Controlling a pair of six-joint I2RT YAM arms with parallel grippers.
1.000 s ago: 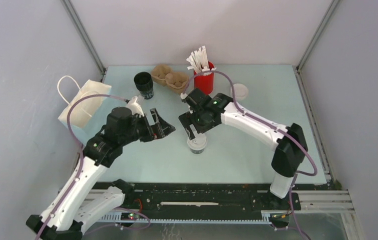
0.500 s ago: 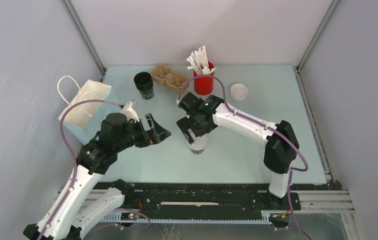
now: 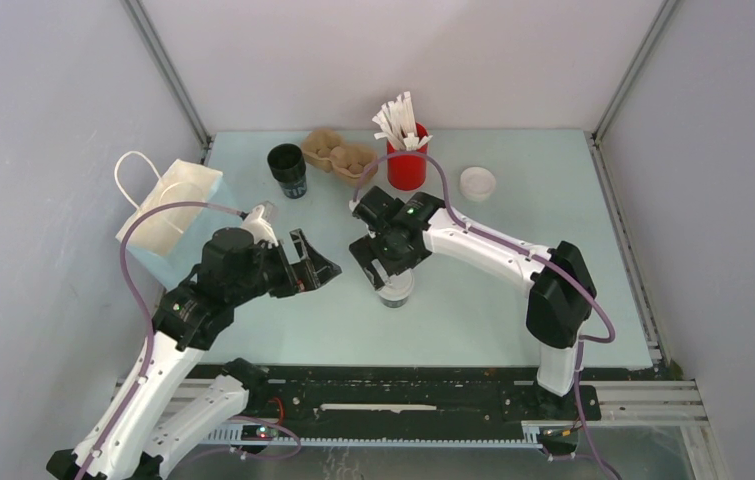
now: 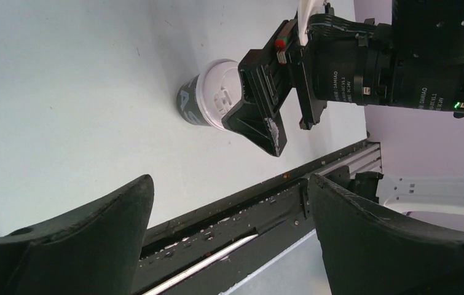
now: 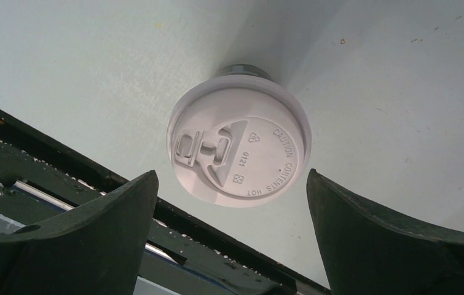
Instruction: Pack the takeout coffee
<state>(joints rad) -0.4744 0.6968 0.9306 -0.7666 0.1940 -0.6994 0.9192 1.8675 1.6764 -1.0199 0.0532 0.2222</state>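
Approach step: the right gripper (image 3: 384,268) hangs spread directly above the takeout coffee (image 5: 239,144); next it must lower and clamp it.

From above we see the near wall of the coffee cup (image 3: 394,293) and much of its lid; the right hand (image 3: 387,270) covers the rest. In the right wrist view the lid (image 5: 239,145) hides nearly all of the cup's dark wall, and both fingers (image 5: 94,239) run off the bottom edge. In the left wrist view one right-hand finger crosses the lid, and the left hand (image 4: 229,184) is cut off below. Toward the bench's (image 3: 513,300) far edge, the black cup's (image 3: 288,172) print is too small to read, and we cannot tell what the white strips (image 3: 396,118) are.
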